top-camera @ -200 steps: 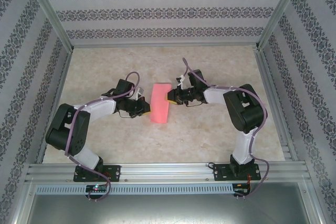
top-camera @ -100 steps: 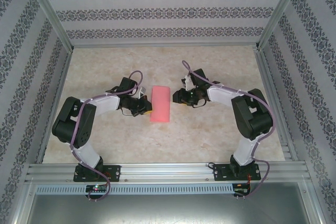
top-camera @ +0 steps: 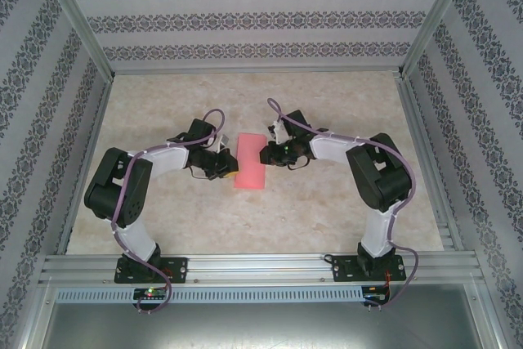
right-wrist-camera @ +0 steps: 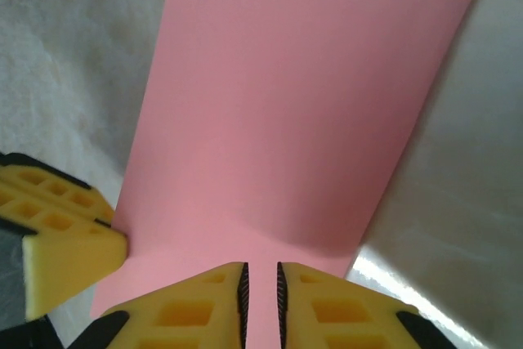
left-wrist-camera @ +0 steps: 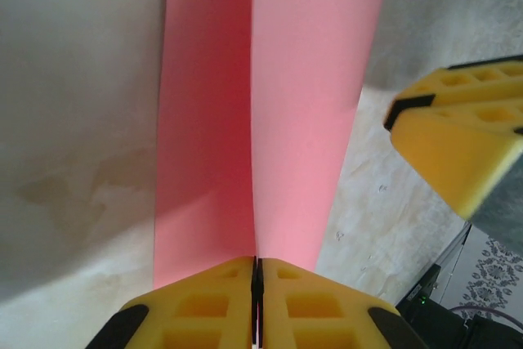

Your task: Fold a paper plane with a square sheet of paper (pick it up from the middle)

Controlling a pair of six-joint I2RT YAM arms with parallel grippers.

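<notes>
The square sheet of paper [top-camera: 251,161] lies folded into a narrow salmon-pink strip on the table between the two arms. My left gripper [top-camera: 232,171] is at the strip's lower left edge. In the left wrist view it [left-wrist-camera: 256,261] is shut, and the paper's [left-wrist-camera: 310,104] raised crease runs straight into its closed jaws. My right gripper [top-camera: 265,153] reaches over the upper right edge. In the right wrist view its jaws [right-wrist-camera: 261,269] stand a narrow gap apart above the flat pink paper [right-wrist-camera: 302,96], and nothing is pinched between them.
The pale marbled tabletop [top-camera: 327,210] is walled by patterned panels and an aluminium frame [top-camera: 245,267] along the near edge. The right gripper's yellow finger [left-wrist-camera: 466,136] shows in the left wrist view. The left gripper's finger [right-wrist-camera: 57,234] shows in the right wrist view.
The right gripper drew back, then moved left onto the paper's right edge. The paper straightened slightly. The left gripper kept its place at the left edge.
</notes>
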